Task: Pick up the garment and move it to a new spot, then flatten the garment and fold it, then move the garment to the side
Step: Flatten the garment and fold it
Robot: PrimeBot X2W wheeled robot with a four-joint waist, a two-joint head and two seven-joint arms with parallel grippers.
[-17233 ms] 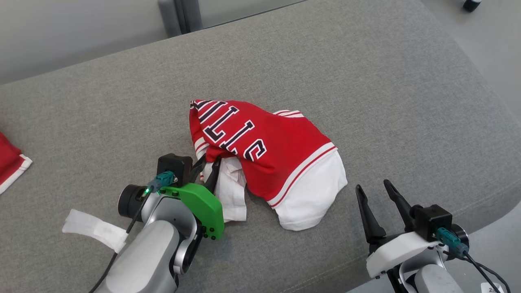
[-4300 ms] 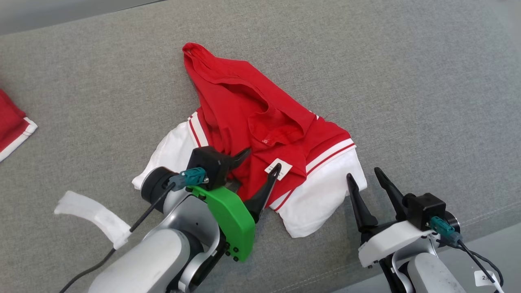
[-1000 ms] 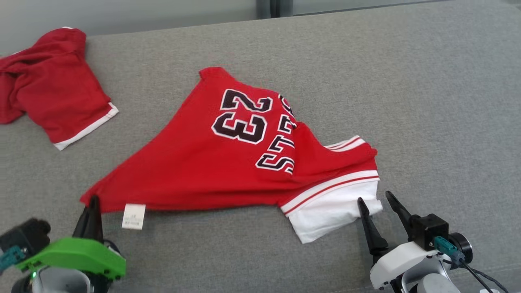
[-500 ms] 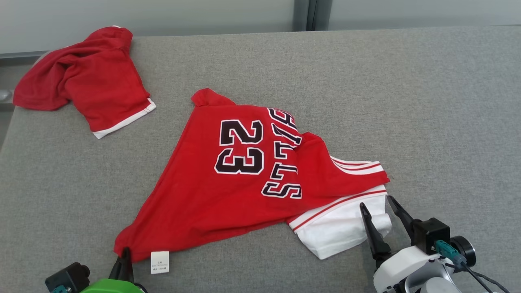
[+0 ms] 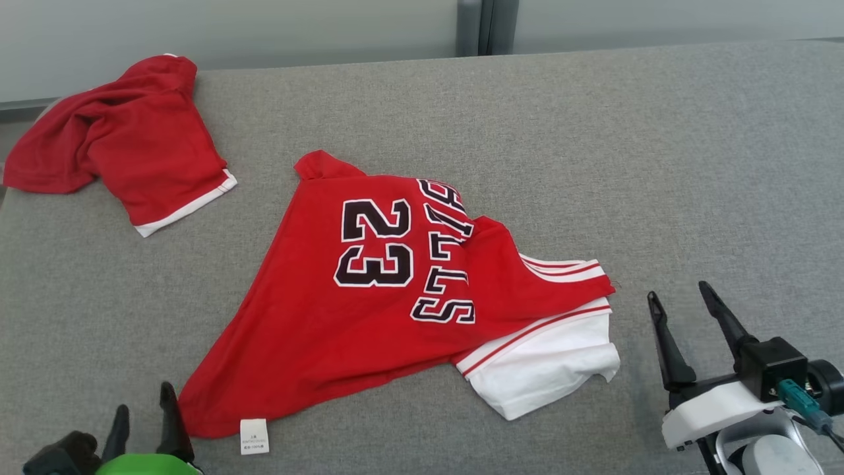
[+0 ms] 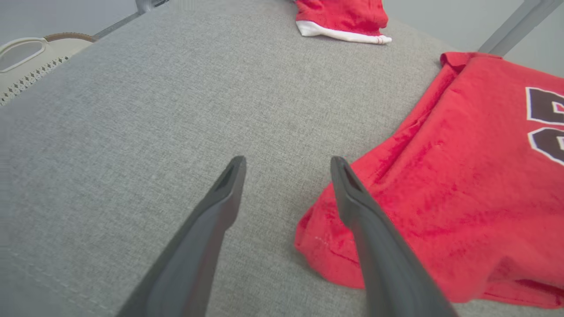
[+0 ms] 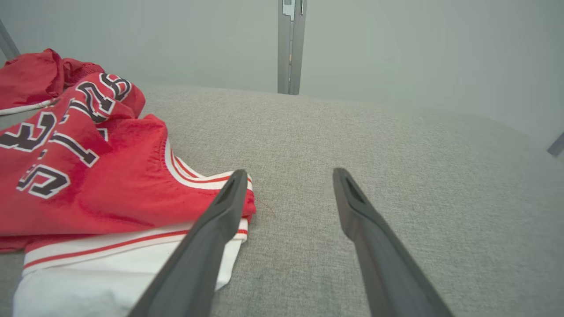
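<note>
Now the left gripper (image 5: pixel 144 402) has let go of the garment (image 5: pixel 310 330), which lies on the grey cushion (image 5: pixel 593 132) — fingers (image 6: pixel 216 220) apart just beside its near corner, body cut off below. The right gripper (image 5: pixel 679 292), fingers (image 7: pixel 207 237) spread, has drawn clear of the white sleeve (image 5: pixel 547 369). A fold hides part of the lettering (image 5: pixel 442 270).

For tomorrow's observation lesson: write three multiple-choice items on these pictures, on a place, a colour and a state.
1. Where does the second red garment lie from the numbered jersey? A) far left B) far right C) on it
2. What colour is the jersey's sleeve? A) blue B) white C) black
3. How is the left gripper? A) shut on the jersey B) shut, empty C) open
1 A, upper left in the head view; 2 B, white below the stripes; 3 C, its fingers stand apart.
</note>
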